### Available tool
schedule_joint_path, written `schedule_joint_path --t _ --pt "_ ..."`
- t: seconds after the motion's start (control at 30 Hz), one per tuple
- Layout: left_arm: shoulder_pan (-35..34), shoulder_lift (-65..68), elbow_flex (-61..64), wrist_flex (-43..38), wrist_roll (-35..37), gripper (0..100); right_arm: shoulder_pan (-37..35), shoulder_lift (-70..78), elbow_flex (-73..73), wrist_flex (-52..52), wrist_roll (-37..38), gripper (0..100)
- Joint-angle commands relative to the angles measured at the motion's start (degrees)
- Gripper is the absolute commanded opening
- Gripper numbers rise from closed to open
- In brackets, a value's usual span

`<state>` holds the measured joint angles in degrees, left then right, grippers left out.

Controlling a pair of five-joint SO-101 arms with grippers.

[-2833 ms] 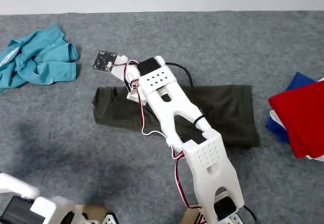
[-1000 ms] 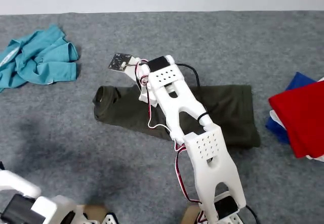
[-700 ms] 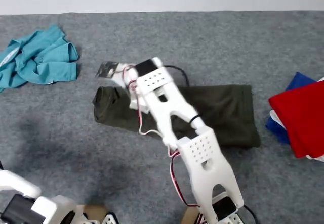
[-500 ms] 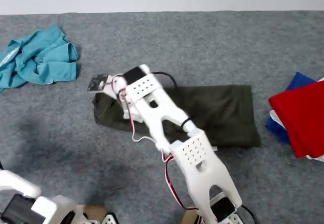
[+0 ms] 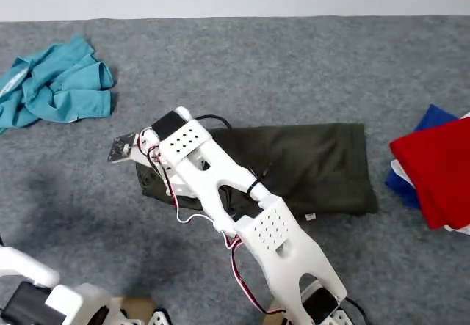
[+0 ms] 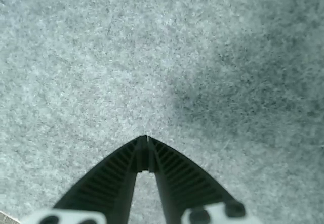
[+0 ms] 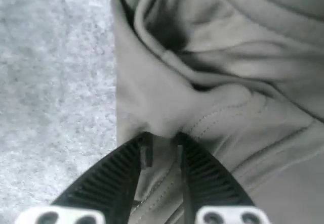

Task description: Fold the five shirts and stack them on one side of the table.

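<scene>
One swing frame-left: I moved right gripper (image 7: 162, 140) onto olive shirt (image 5: 316, 163), part open at its end, fold-ready; left gripper (image 6: 147, 139) closed.

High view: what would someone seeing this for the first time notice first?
The white right arm stretches across the dark green shirt in the middle of the table, the right gripper part open at the shirt's end. A red shirt lies stacked at the right edge, a crumpled teal shirt at the far left.
</scene>
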<state>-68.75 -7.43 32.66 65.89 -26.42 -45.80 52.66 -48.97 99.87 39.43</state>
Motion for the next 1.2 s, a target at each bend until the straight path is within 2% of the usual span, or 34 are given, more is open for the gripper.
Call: schedule_joint_path --t 0.0,0.2,0.47,0.63,0.77,1.03,1.17 --pt "0.4 -2.5 -0.5 -0.9 -0.4 0 0.2 -7.4 -1.7 1.5 -0.5 9.7" --pt "0.4 -2.5 -0.6 -0.9 -0.4 0 2.3 -12.4 -1.8 0.1 -0.4 9.9" --pt "0.4 -3.1 -0.7 -0.6 -0.4 0 10.9 -17.9 -1.8 2.3 -0.5 9.7" --pt "0.4 -2.8 -2.3 1.3 -0.3 0 16.0 -21.8 -1.1 2.8 -6.4 9.6" --pt "1.0 -2.6 -2.3 1.6 -0.3 0 15.3 -23.6 4.7 2.8 -7.8 9.1" --pt "2.8 -3.0 -2.2 1.7 -0.3 0 9.5 -29.8 20.1 2.4 -9.5 6.5" --pt "2.8 -2.6 -2.2 1.7 -0.3 0 9.5 -29.9 27.8 -0.7 -9.5 6.5"
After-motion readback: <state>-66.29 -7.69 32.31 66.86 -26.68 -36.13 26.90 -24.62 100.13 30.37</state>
